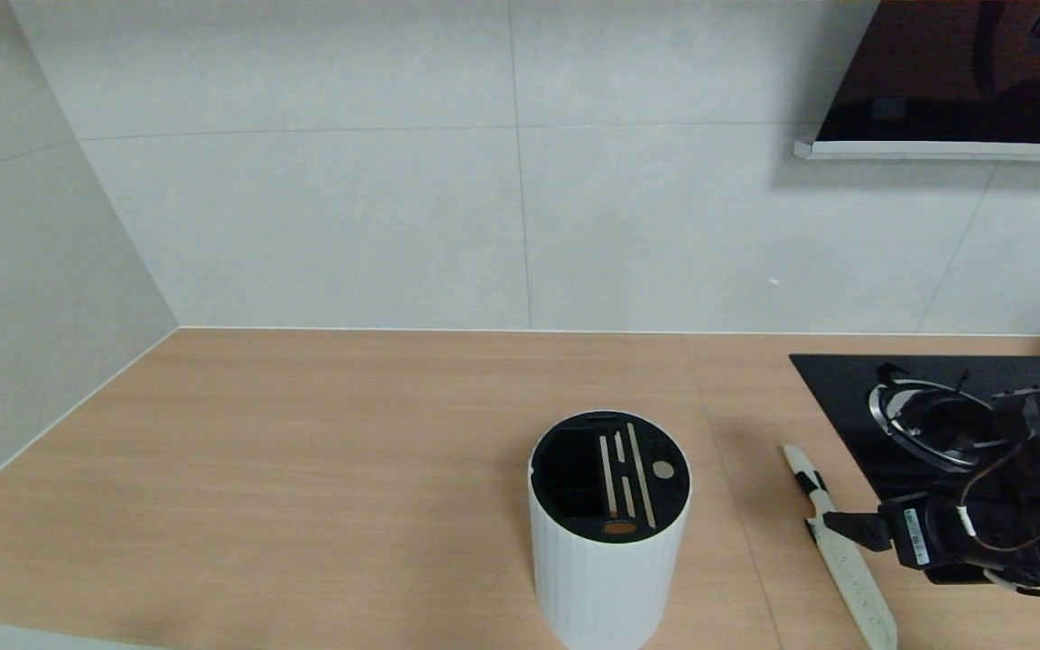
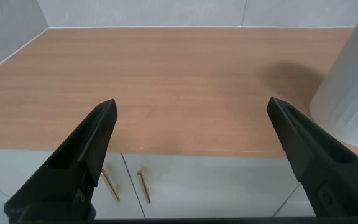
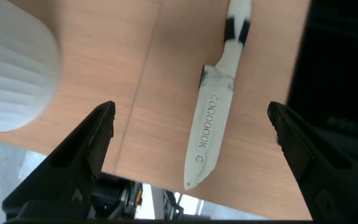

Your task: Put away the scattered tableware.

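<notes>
Our right gripper [image 3: 191, 111], spread wide, hovers over the white knife [image 3: 213, 118] on the tabletop [image 1: 348, 433]; our left gripper [image 2: 191, 109] likewise gapes.

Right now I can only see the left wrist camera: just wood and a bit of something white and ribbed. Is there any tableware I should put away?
Observer: Yes. A white knife lies flat on the counter, between that white thing and a black stove.
Operator: Where's my other gripper?
Observer: The right gripper is at the knife, jaws wide open, one on each side of the blade, not closed on it.
Operator: What's the ribbed thing?
Observer: An upright round holder with a black top cut with slots, on the robot's left of the knife.
</notes>
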